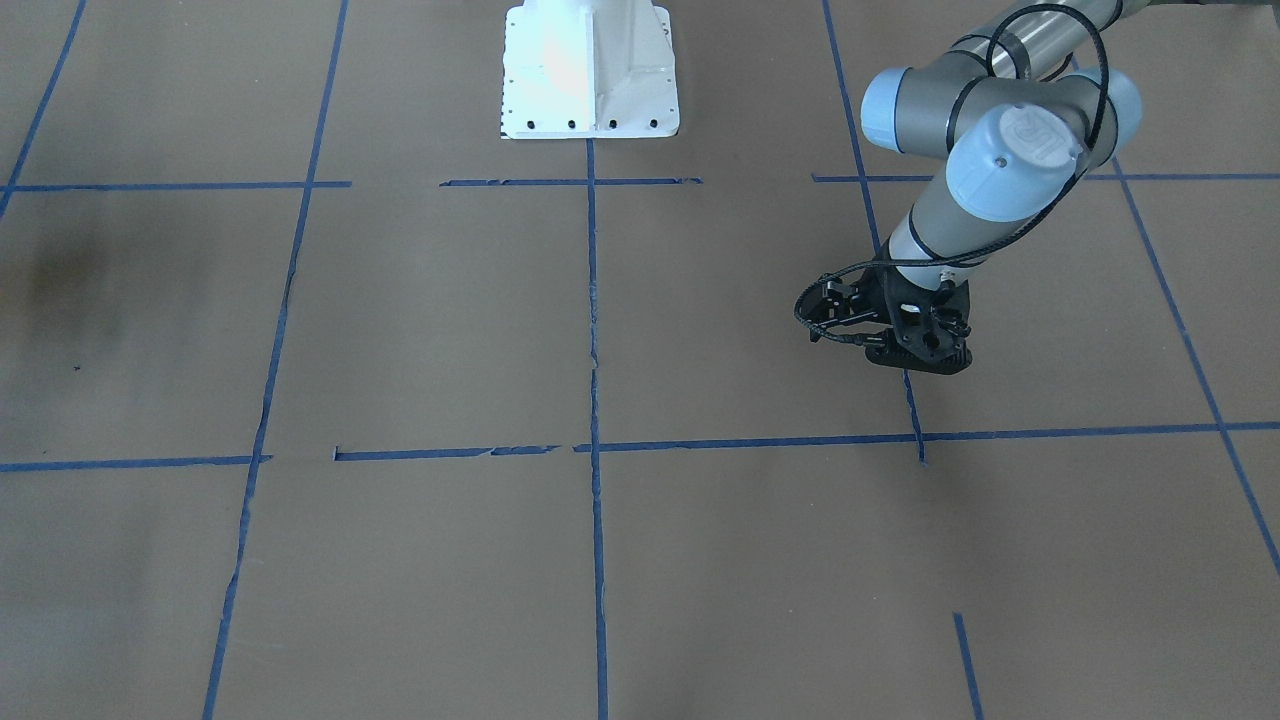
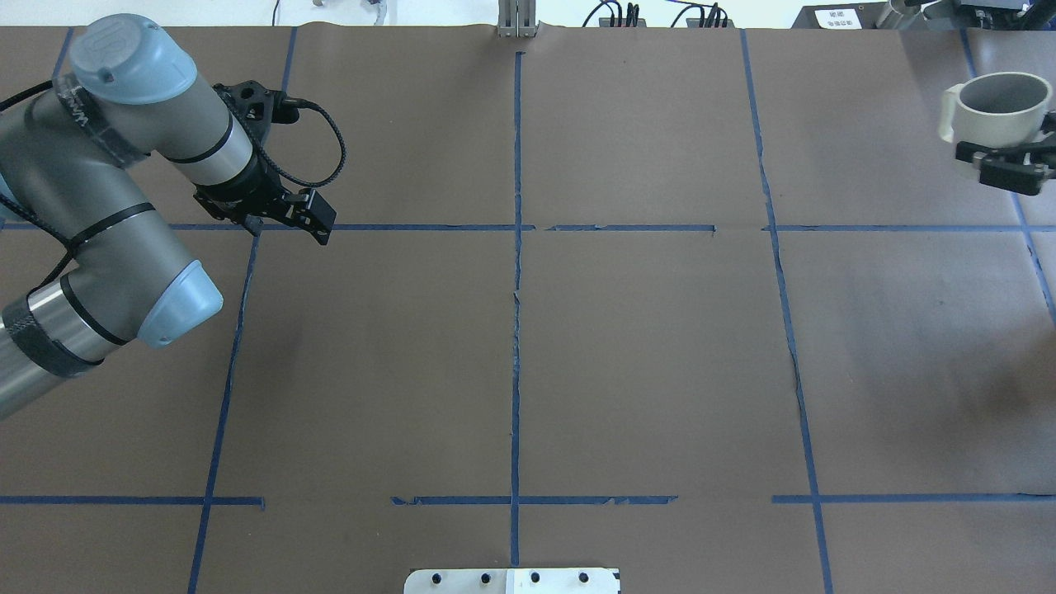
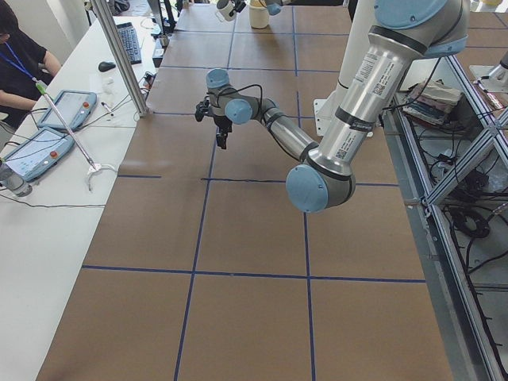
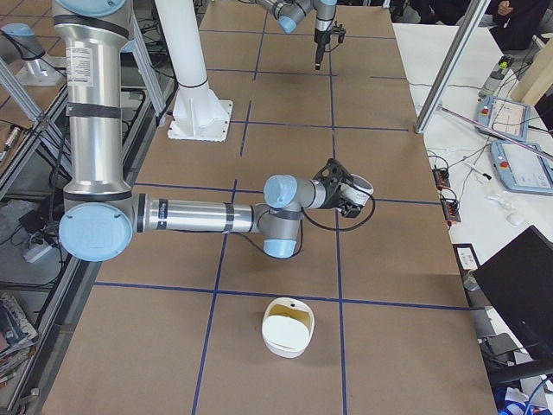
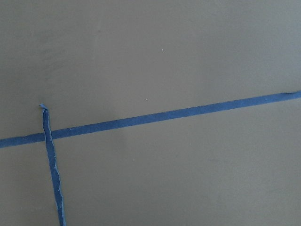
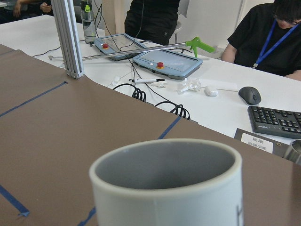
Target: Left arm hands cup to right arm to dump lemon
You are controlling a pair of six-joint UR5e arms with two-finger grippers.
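Observation:
My right gripper [image 2: 1011,165] is shut on the white cup [image 2: 998,111] and holds it upright above the table's far right edge. The cup also shows in the exterior right view [image 4: 356,186] and fills the bottom of the right wrist view [image 6: 169,188], where its grey inside wall shows and its bottom is hidden. No lemon shows in the cup. My left gripper [image 2: 318,221] is open and empty, pointing down over a tape crossing on the left side [image 1: 915,355]. The left wrist view holds only table and tape.
A white bowl [image 4: 288,327] with a pale yellow inside stands on the table near the right end. The white robot base [image 1: 590,70] is at the table's back middle. Operators, tablets and a keyboard [image 6: 275,122] are on the white desk beyond the table.

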